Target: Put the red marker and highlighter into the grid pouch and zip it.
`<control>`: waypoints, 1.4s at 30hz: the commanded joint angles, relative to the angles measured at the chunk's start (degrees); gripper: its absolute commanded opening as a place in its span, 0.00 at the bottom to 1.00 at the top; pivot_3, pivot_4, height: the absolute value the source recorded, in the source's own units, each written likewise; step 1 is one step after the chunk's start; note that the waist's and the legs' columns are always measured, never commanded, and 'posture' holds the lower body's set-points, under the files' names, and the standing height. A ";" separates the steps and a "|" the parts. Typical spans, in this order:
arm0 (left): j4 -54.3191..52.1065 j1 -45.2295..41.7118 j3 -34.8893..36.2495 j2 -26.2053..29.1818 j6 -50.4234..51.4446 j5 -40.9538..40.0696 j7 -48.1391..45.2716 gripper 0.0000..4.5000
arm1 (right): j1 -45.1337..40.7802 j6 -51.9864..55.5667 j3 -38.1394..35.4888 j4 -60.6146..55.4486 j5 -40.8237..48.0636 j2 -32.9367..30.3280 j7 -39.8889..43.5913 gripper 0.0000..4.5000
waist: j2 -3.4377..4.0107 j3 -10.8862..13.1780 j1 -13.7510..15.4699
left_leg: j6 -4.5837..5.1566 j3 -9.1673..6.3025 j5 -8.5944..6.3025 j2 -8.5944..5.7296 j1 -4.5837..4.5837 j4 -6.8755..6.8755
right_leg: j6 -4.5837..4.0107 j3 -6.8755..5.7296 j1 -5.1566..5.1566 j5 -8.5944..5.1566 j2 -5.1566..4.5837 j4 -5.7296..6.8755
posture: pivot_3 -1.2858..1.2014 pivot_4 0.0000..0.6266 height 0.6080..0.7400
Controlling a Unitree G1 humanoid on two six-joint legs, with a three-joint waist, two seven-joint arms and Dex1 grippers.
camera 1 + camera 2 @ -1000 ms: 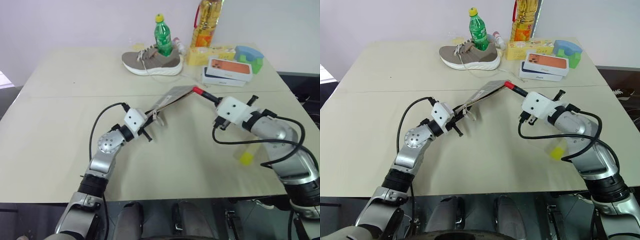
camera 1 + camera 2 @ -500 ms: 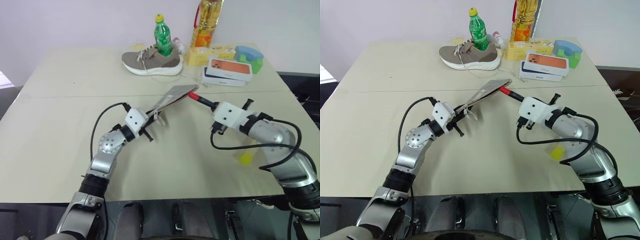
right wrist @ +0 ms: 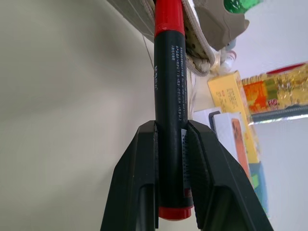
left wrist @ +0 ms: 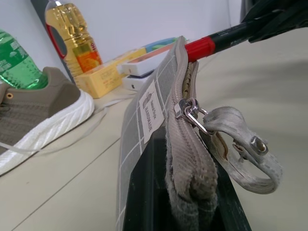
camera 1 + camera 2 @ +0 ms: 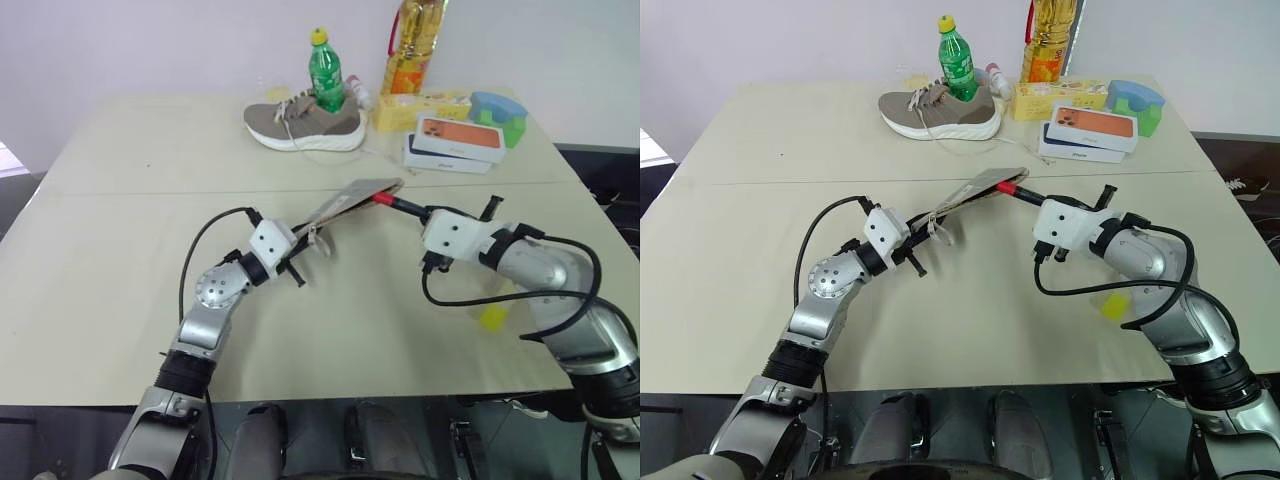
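Left gripper [image 5: 300,243] clamped on near end of grid pouch [image 5: 352,196], holding it raised off the table [image 5: 120,250], far end tilted up toward 2 o'clock. Right gripper [image 3: 171,139] clamped on red marker [image 3: 169,91]; marker's red tip at pouch's open far end. Highlighter [image 5: 491,318] lies on table at 4 o'clock from pouch, beside right arm.

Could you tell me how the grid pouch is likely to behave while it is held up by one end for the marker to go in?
The grid pouch looks like soft fabric, so it probably sags or twists when pushed. The left gripper holds only one end, so the far, open end may swing as the red marker presses in. It stays raised off the table, suggesting it is light.
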 commanded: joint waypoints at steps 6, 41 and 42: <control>-8.20 0.86 -3.89 4.93 0.24 -3.08 -11.19 0.00 | -4.74 -12.16 5.74 -3.27 -1.83 -2.71 8.85 0.07 | 0.00 0.00 -0.14 | 0.00 0.00 0.00 0.01 0.03 0.00 | 0.00 0.02 0.00 0.00 0.02 0.02 | 0.52 0.24 1.00; 12.38 -8.33 -6.16 -5.75 -5.80 2.31 -7.84 0.00 | -7.43 77.19 -36.81 -29.53 8.57 41.11 -27.56 0.96 | 0.24 -0.17 1.18 | 0.01 -0.05 0.00 -0.01 0.03 -0.02 | -0.14 0.03 -0.03 0.07 0.04 0.13 | 0.52 0.24 1.00; 12.79 -8.45 -6.24 -6.02 -6.08 2.28 -7.98 0.00 | -6.60 77.19 -35.84 -30.01 7.74 41.80 -28.46 0.96 | 0.24 -0.17 1.18 | 0.01 -0.06 0.00 -0.01 0.03 -0.02 | -0.13 0.03 -0.02 0.07 0.05 0.12 | 0.52 0.24 1.00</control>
